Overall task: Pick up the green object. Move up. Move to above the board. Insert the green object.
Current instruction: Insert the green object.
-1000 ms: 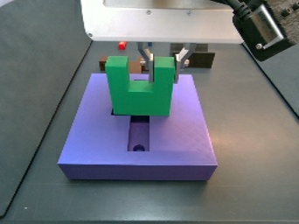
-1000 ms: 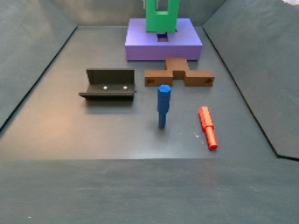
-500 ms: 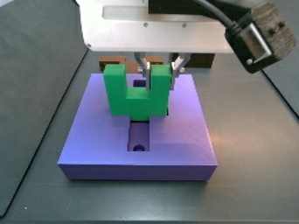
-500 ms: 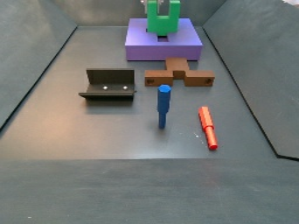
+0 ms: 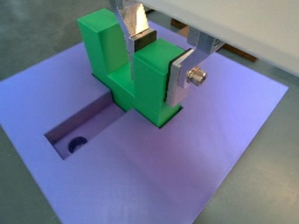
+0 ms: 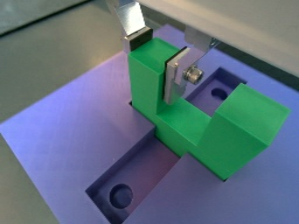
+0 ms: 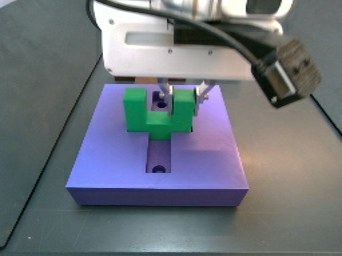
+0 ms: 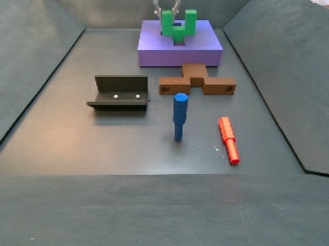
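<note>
The bright green U-shaped object [image 5: 135, 83] stands prongs up with its base sunk in the cross-shaped recess of the purple-blue board [image 5: 216, 153]. It also shows in the other wrist view [image 6: 198, 136] and both side views [image 7: 147, 115] [image 8: 179, 26]. My gripper [image 5: 159, 63] is shut on one prong, a finger plate on each side. It shows again in the other wrist view [image 6: 156, 61] and from the side [image 7: 181, 97]. The board lies at the far end of the floor [image 8: 180, 53].
The open arm of the recess with a round hole [image 7: 159, 160] runs toward the board's near edge. On the floor are the fixture [image 8: 119, 92], a brown T-shaped block [image 8: 197, 82], an upright blue peg [image 8: 180, 115] and a red peg [image 8: 229, 140].
My gripper has moved down with the green object. The object's base has gone from above the board into the recess.
</note>
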Tool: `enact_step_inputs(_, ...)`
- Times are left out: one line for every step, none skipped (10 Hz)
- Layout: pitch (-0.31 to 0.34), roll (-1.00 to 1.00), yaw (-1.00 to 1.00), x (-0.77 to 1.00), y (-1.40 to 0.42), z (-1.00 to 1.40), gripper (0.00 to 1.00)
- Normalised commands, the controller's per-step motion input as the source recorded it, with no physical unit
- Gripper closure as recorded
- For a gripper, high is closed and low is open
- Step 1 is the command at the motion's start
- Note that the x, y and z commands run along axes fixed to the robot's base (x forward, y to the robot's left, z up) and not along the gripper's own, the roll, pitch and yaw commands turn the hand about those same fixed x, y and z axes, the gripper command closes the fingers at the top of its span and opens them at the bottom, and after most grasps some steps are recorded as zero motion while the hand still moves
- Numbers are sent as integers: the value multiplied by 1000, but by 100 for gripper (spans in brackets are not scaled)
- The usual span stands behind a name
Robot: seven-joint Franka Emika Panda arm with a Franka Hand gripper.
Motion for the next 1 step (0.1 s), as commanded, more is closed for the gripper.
enact_step_inputs(0, 0, 0, 0, 0, 0, 100)
